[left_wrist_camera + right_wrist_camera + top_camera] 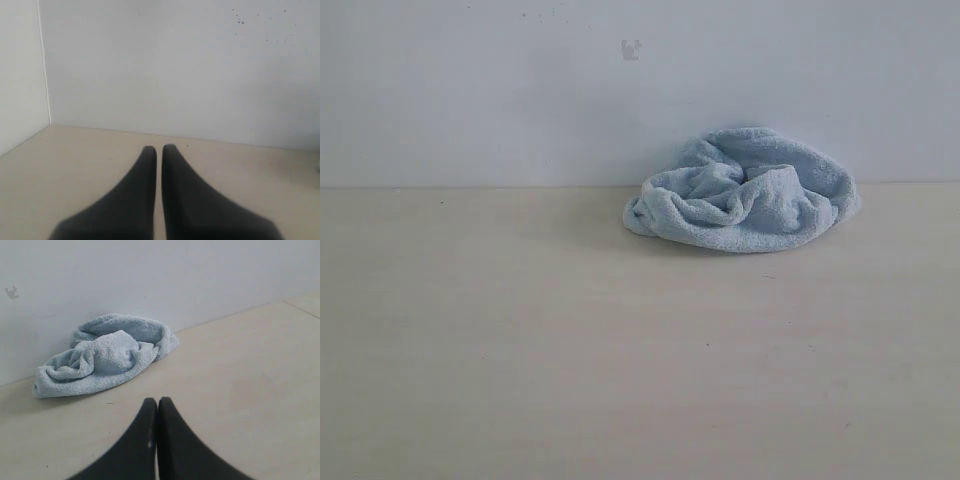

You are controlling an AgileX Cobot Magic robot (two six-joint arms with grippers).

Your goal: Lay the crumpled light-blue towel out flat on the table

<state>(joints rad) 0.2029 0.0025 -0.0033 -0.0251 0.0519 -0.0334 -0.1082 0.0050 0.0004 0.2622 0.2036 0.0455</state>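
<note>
The light-blue towel [745, 192] lies crumpled in a heap at the back of the pale beige table [520, 350], right of centre and close to the wall. Neither arm shows in the exterior view. In the right wrist view the same towel [105, 355] sits ahead of my right gripper [157, 402], well apart from it; the black fingers are shut with nothing between them. My left gripper [158, 149] is also shut and empty, over bare table [75, 165] near a corner of the walls. Only a sliver of the towel appears at the right edge of the left wrist view.
A white wall [520, 90] runs along the table's far edge, with a small dark mark [631, 49] on it. A side wall [20, 75] meets it at the left.
</note>
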